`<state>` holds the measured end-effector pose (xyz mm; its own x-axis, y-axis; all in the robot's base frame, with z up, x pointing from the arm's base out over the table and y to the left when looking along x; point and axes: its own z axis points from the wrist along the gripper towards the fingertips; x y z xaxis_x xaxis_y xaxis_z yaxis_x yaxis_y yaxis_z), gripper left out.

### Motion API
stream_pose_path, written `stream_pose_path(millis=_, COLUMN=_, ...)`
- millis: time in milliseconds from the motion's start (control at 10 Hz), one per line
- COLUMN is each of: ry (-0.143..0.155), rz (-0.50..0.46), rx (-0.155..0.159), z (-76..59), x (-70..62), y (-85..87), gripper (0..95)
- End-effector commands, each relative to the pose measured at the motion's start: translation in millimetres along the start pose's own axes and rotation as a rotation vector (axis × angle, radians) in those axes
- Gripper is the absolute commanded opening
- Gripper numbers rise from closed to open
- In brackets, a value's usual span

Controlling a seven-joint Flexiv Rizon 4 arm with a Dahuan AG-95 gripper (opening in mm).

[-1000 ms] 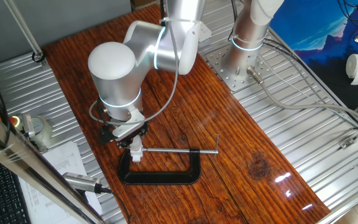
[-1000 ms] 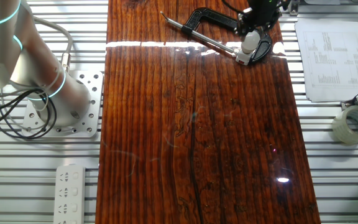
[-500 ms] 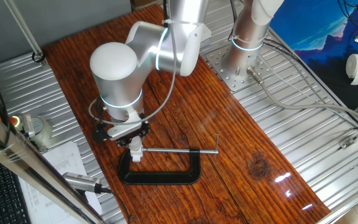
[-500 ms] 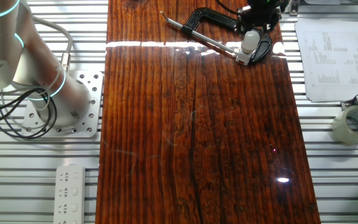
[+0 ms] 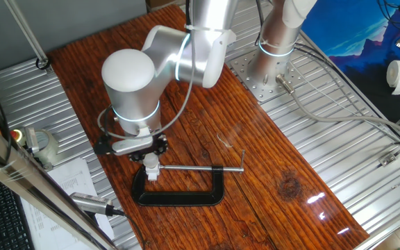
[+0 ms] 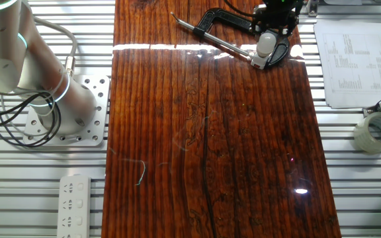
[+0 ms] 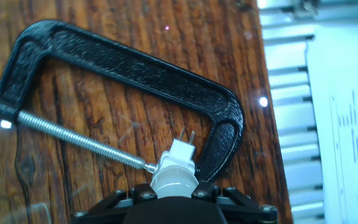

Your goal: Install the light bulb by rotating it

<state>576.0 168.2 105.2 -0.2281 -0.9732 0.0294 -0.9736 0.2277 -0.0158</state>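
The fingers grasp the bulb from above — seated in its socket, pinned by the clamp from both sides — so twisting meets resistance.

1. A black C-clamp lay flat on the wooden table, its threaded screw running from the left edge toward lower centre.
2. The screw's tip met a small white socket block, pressed against the clamp's far jaw.
3. The light bulb sat atop that block.
4. The gripper framed the bulb from above; its closure was unclear.
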Motion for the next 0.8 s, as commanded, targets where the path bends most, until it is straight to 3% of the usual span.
stream_pose_path(millis=100, ry=-0.006, rz=0.094, rx=-0.016, z=1.0, x=2.2, y=-3.5, gripper=0.0)
stream_pose_path(millis=800, ry=-0.015, rz=0.255, rx=-0.03, z=0.1, x=1.1, y=-3.9, gripper=0.0)
